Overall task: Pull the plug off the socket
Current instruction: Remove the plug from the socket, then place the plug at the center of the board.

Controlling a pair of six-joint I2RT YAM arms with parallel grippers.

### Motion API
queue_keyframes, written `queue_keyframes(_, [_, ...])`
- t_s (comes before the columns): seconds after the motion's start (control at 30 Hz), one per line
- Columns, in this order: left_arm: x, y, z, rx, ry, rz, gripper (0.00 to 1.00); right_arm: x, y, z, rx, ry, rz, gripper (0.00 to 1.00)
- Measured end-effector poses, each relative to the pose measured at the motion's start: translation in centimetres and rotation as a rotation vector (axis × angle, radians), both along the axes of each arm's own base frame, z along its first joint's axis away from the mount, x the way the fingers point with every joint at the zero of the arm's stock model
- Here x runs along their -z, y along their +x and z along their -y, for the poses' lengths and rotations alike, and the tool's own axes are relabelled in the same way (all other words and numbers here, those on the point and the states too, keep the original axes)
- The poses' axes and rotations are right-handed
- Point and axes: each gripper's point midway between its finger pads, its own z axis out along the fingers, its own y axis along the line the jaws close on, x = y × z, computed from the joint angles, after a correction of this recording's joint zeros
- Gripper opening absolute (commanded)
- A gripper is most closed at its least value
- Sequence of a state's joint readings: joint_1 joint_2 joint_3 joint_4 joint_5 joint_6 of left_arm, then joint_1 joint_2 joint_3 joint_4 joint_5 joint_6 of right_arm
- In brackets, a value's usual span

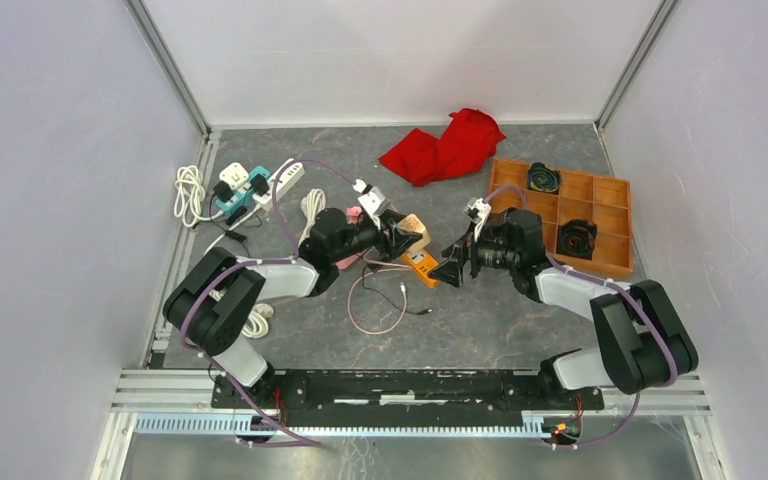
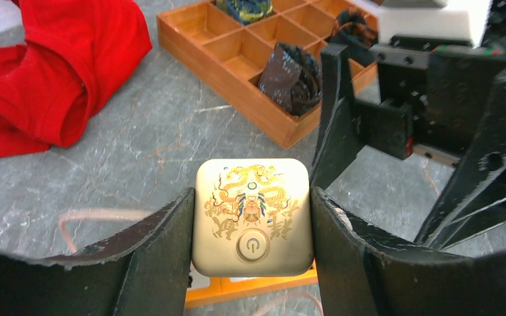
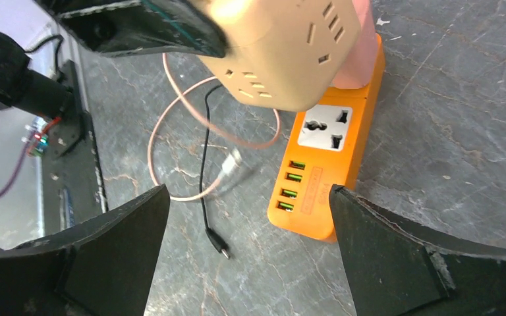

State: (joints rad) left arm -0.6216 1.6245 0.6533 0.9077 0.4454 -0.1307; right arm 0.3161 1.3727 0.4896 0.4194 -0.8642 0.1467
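Left wrist view: the left gripper [image 2: 252,205] clamps the gold cube plug [image 2: 253,187], seated in the orange socket strip [image 3: 323,171] mid-tabletop [image 1: 480,325]. Just beside it the right gripper [image 3: 249,192] gapes wide. Next, it likely pins the strip while the cube lifts.

Cube adapter [image 2: 253,217] — pale champagne-gold. Its top face carries a golden dragon print with small red and blue touches. The round power symbol is in the same gold tone.

Power strip [image 3: 326,168] — bright orange body, white socket face, green USB ports.

Cloth [image 1: 443,147]: solid red, no print.

Compartment tray [image 1: 610,193]: orange-brown wood.

Rolled fabric [image 2: 293,79] in the tray: dark navy with small brownish specks. Second roll [image 2: 247,8]: dark with yellow-green figures.

Table top [image 1: 500,320]: dark grey, marbled with thin pale veins.

Loose cables: pink cable [image 3: 149,148], pale; black cable [image 3: 201,178].

Enclosure walls [image 1: 390,60]: plain white.
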Motion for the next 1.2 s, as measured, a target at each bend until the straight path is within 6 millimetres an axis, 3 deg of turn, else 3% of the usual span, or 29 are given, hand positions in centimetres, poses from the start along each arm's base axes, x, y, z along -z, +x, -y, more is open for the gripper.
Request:
queue_keyframes(0.27, [-1.5, -0.5, -0.3, -0.006, -0.053, 0.039, 0.02, 0.6, 1.1, -0.9, 0.028, 0.053, -0.115, 0.98])
queue_keyframes(0.47, [-2.2, -0.5, -0.5, -0.02, -0.061, 0.046, 0.02, -0.9, 1.2, -1.0, -0.014, 0.04, -0.043, 0.98])
queue_keyframes(0.73, [-4.7, -1.4, -0.9, -0.024, -0.107, -0.015, 0.02, -5.1, 2.2, -0.3, -0.098, -0.042, 0.206, 0.98])
queue_keyframes(1.03, [-6.5, -2.4, -1.2, -0.058, -0.16, -0.227, 0.02, -7.1, 0.6, 1.3, -0.172, -0.131, 0.469, 0.98])
queue_keyframes(1.2, [-5.9, -2.6, -1.6, -0.145, -0.255, -0.465, 0.02, -8.9, -1.8, 2.1, -0.187, -0.122, 0.689, 0.98])
